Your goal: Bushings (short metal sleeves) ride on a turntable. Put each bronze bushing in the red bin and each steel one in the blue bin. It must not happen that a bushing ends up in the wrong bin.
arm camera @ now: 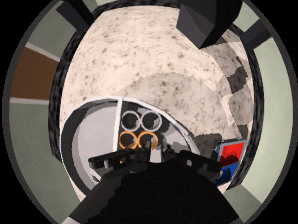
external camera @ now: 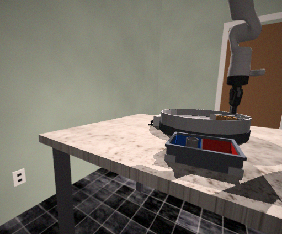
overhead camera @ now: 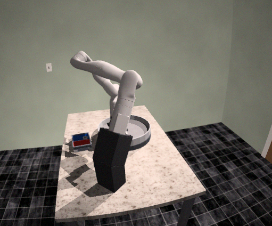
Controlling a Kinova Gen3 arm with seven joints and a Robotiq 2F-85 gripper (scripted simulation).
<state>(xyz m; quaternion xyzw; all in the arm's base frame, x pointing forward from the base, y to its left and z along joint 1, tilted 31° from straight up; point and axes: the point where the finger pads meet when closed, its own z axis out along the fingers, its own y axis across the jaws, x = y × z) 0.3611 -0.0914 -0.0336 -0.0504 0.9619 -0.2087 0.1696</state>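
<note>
My gripper (external camera: 233, 111) (arm camera: 156, 146) is slightly open and empty. It points down low over the turntable (overhead camera: 142, 138) (external camera: 206, 126) (arm camera: 97, 135), its fingertips close by the bronze bushings; in the top view the arm mostly hides it. In the wrist view two steel bushings, one (arm camera: 122, 121) left and one (arm camera: 160, 120) right, stand beside two bronze ones, one (arm camera: 128, 131) left and one (arm camera: 147, 131) right. A further bit of bronze shows by the left finger. One steel bushing (external camera: 192, 143) stands in the blue bin (external camera: 179, 140) (overhead camera: 77, 137). The red bin (external camera: 215, 144) (overhead camera: 82, 143) shows no bushing.
The two bins share a grey tray (external camera: 203, 158) beside the turntable on the speckled table (overhead camera: 156, 173) (external camera: 109, 132). A raised wall (external camera: 178, 113) rings the turntable, and a pale divider (arm camera: 119, 117) crosses it beside the bushings. The arm's dark base (overhead camera: 109, 165) stands on the table.
</note>
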